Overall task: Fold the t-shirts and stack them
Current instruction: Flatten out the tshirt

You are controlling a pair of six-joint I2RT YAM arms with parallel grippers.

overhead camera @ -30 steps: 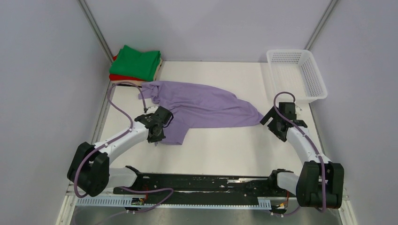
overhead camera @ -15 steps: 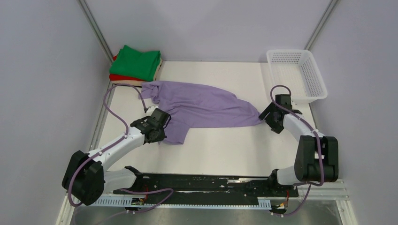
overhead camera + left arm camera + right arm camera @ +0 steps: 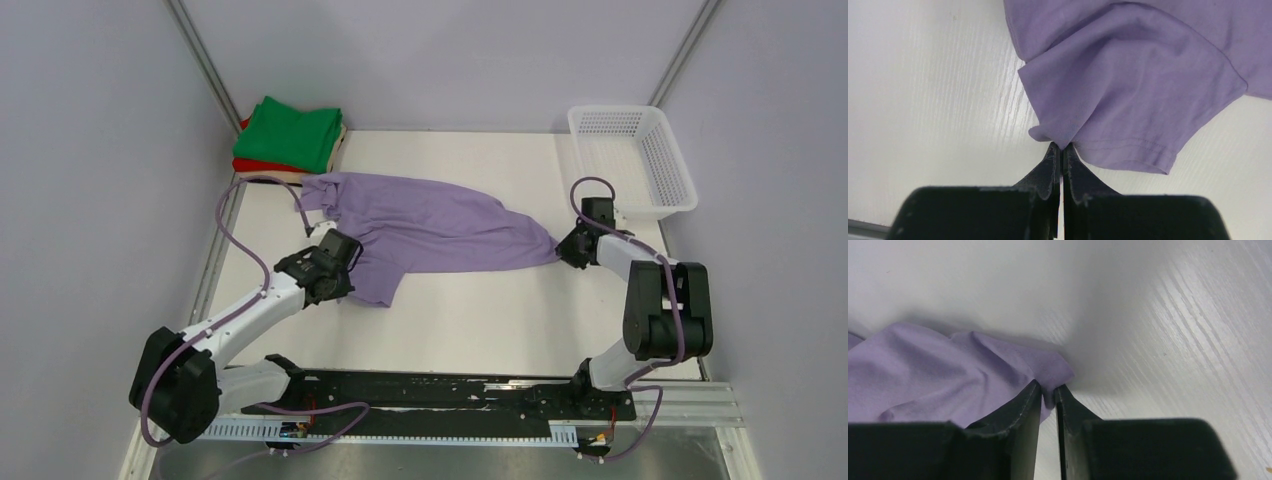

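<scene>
Shirts half hidden
The green t-shirt (image 3: 293, 132) covers most of the red t-shirt (image 3: 258, 165) and beige t-shirt (image 3: 343, 135); only edges show.

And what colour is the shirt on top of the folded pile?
The top shirt is green, clearest in the top external view.

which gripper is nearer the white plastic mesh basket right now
Right. The right gripper is just off the near left corner of the white plastic mesh basket, fingers on the lavender cloth t-shirt; the left gripper holds the shirt's far end, well away.
</scene>
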